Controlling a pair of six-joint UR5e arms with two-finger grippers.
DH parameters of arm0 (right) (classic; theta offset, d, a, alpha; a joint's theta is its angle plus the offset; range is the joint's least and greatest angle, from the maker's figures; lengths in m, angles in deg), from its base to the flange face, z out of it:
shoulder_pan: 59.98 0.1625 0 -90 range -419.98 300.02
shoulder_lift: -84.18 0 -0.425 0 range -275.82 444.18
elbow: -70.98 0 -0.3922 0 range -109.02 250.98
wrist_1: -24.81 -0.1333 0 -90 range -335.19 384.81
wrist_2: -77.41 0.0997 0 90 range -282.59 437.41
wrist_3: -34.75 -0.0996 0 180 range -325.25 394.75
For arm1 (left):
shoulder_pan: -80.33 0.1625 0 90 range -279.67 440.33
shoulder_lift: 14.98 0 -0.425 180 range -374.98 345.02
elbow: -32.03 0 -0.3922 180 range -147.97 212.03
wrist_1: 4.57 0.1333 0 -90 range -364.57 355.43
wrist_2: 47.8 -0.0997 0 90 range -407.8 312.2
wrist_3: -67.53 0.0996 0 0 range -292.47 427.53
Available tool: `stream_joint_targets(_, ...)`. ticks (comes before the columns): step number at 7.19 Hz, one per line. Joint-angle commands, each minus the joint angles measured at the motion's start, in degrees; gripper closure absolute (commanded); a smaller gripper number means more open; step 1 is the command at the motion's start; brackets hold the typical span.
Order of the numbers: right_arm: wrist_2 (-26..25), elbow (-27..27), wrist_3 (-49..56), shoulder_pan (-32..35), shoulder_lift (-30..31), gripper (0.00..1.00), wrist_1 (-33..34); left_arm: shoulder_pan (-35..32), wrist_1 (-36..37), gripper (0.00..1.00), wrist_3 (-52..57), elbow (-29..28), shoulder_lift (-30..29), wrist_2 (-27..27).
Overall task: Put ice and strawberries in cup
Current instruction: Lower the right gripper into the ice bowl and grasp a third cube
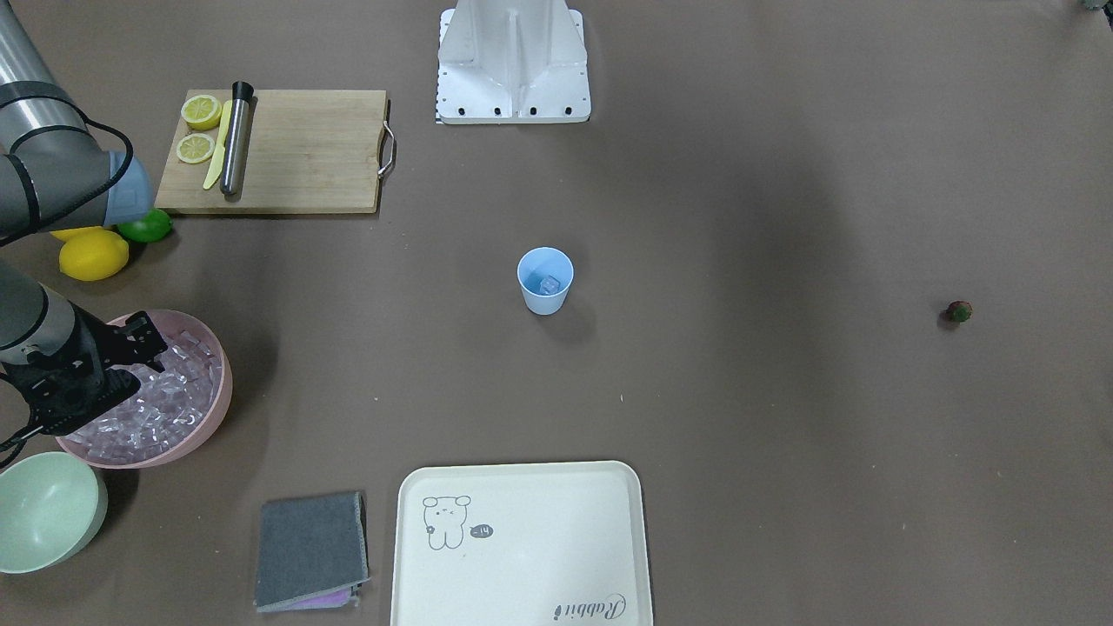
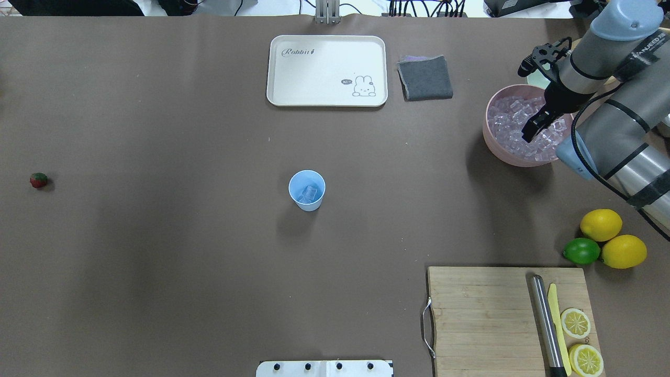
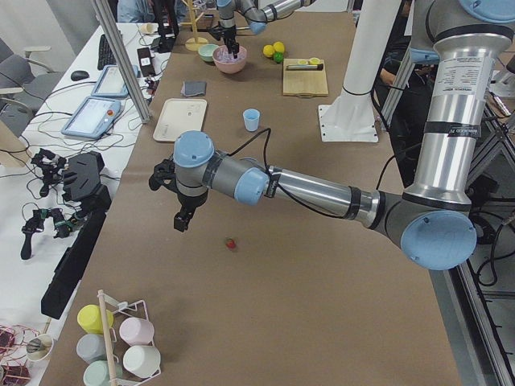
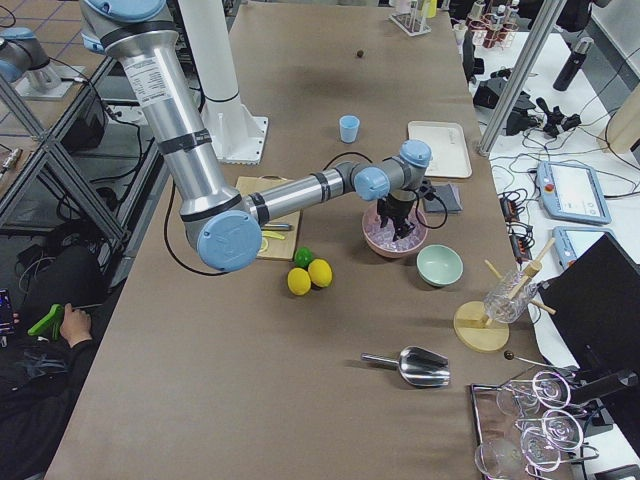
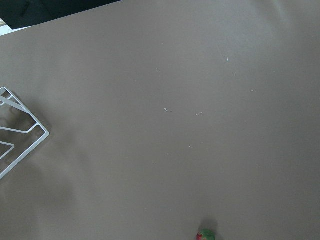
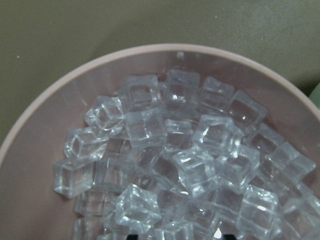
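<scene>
ice (image 2: 510, 118) fills the bowl (image 2: 497, 150), upper right overhead: cubes look hard and slick, best pinched across flat faces. strawberry (image 2: 38, 180) far left, cup (image 2: 306, 190) centre. right gripper (image 2: 528, 134) over the ice: jaws part open; left gripper (image 3: 182, 219): cannot tell its jaw gap.

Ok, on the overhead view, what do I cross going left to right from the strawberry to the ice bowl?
The strawberry → cup → grey cloth → pink bowl of ice; the tray overlaps the cup, so skipped.

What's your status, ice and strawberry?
Right gripper over ice in pink bowl, jaws part open. Left gripper near strawberry, jaws unclear. Cup holds ice, no strawberry. Cup, tray and grey cloth between them.
</scene>
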Motion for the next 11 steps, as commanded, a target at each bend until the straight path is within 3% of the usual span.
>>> stream_joint_targets(1, -0.1, 0.1, -0.1, -0.6, 0.2, 0.36, 0.0, 0.0, 0.0, 0.02, 0.2, -0.1, 0.1, 0.0)
stream_joint_targets(4, -0.1, 0.1, -0.2, -0.8, 0.5, 0.40, 0.0, 0.0, 0.0, 0.02, 0.2, 0.0, 0.2, 0.0)
stream_joint_targets(7, 0.0, 0.2, -0.2, -0.7, 0.4, 1.00, 0.2, 0.0, 0.0, 0.02, 0.2, 0.2, 0.2, 0.0)
stream_joint_targets(9, 0.1, -0.8, -0.1, 0.9, -1.5, 1.00, 4.3, 0.0, 0.0, 0.02, 0.2, 0.1, 0.2, 0.0)
stream_joint_targets(11, 0.6, -5.6, -0.1, 1.8, -4.1, 1.00, 11.6, 0.0, 0.0, 0.02, 0.2, 0.0, 0.2, 0.0)
